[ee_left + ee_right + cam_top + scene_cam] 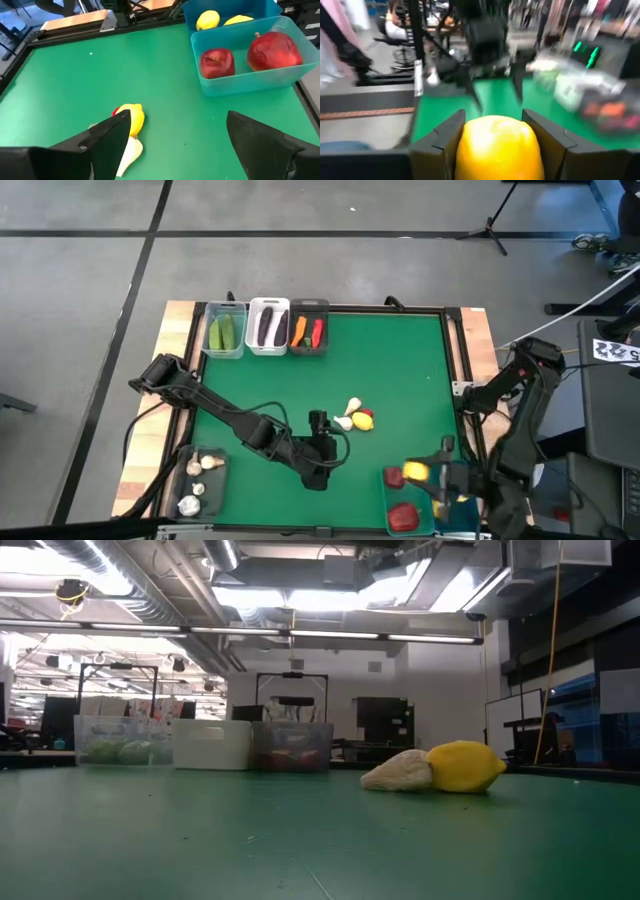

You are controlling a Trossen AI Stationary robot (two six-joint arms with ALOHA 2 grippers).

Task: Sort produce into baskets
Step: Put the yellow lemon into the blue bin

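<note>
**Inspector A:** Status of the right gripper (497, 137)?

**Inspector B:** Clenched on a yellow lemon (498, 147), a finger pressed to each side. From overhead it hangs over the two teal bins at the bench's near right corner. The nearer teal bin (250, 80) holds two red round fruits (216, 62); the teal bin behind it (232, 7) holds two lemons (207, 19).

**Inspector A:** And the left gripper (320, 420)?

**Inspector B:** Released, jaws standing wide, nothing between them. It sits over the green mat (390, 360) near the middle of the near edge, facing a small cluster of loose produce.

**Inspector A:** What is in the cluster?

**Inspector B:** One lemon (463, 767) touching a white garlic bulb (398, 772), side by side in the low view. The left wrist view shows a sliver of something red behind the lemon; I cannot identify it. The overhead suggests a second pale piece just beside them.

**Inspector A:** The far edge?

**Inspector B:** Three bins in a row toward the far left corner, touching or nearly so: a clear bin (226, 330) with green cucumbers (222, 333), a white bin (268, 327) with purple eggplants (267, 328), a dark grey bin (308, 328) with an orange carrot (299, 331) and a red chili (317, 332).

**Inspector A:** Near left corner?

**Inspector B:** A dark translucent bin (200, 483) holding garlic bulbs (190, 504).
</note>
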